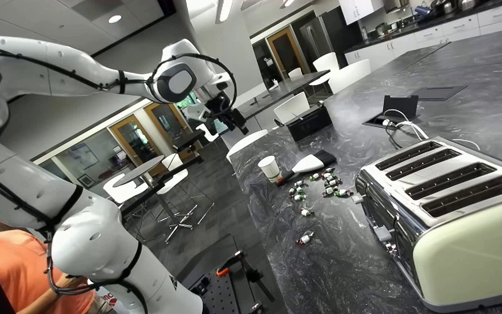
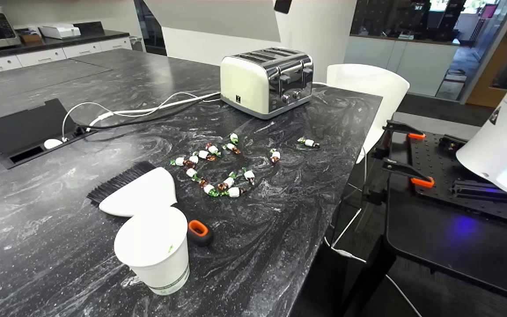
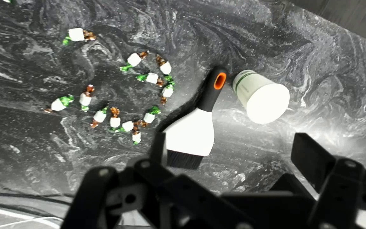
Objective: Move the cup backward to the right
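Observation:
The cup [image 1: 270,168] is small, white and cylindrical, with a green band near its base. It stands upright on the dark marbled table in both exterior views [image 2: 161,264], close beside the handle end of a brush. In the wrist view the cup [image 3: 262,97] is right of centre, seen from above. My gripper [image 1: 239,124] is in the air, higher than the cup, in an exterior view. In the wrist view its fingers [image 3: 230,140] are wide apart with nothing between them, the brush and table showing below. The cup is outside the fingers, apart from them.
A white brush [image 2: 143,193] with black bristles and handle lies beside the cup. Several wrapped candies [image 2: 209,189] are scattered nearby. A big cream toaster [image 1: 464,244] stands on the table. An open outlet box [image 2: 29,127] has cables. The table edge [image 1: 262,235] runs near the cup.

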### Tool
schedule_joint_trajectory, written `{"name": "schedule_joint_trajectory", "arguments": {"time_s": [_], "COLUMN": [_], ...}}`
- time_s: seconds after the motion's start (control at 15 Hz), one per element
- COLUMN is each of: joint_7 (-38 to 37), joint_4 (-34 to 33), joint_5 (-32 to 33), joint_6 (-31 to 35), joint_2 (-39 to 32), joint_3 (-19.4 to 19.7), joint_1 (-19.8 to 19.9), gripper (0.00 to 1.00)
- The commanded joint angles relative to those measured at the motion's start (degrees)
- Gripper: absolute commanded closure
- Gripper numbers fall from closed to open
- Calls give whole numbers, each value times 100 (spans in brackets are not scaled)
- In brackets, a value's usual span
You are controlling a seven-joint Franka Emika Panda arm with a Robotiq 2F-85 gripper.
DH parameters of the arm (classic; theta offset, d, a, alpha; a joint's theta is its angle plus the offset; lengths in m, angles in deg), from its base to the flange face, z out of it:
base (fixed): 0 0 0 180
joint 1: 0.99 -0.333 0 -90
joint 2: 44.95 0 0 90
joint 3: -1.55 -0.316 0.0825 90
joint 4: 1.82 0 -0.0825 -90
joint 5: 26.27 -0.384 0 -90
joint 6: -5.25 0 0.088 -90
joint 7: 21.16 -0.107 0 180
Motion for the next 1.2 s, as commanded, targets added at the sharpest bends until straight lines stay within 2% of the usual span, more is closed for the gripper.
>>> {"name": "schedule_joint_trajectory", "arguments": {"time_s": [0.0, 0.2, 0.4, 0.53, 0.73, 1.13], "joint_7": [-868, -2016, -3085, -3458, -3569, -3409], "joint_4": [-537, -990, -1499, -1828, -2268, -2819], "joint_5": [570, 1850, 3180, 3590, 3586, 3145], "joint_6": [703, 1118, 974, 914, 919, 886], "joint_2": [-1132, -2047, -2780, -3227, -3790, -4441], "joint_3": [-640, -949, -678, -412, -106, 161], "joint_1": [-56, -6, -295, -570, -906, -1288], "gripper": [0, 0, 0, 0, 0, 0]}}
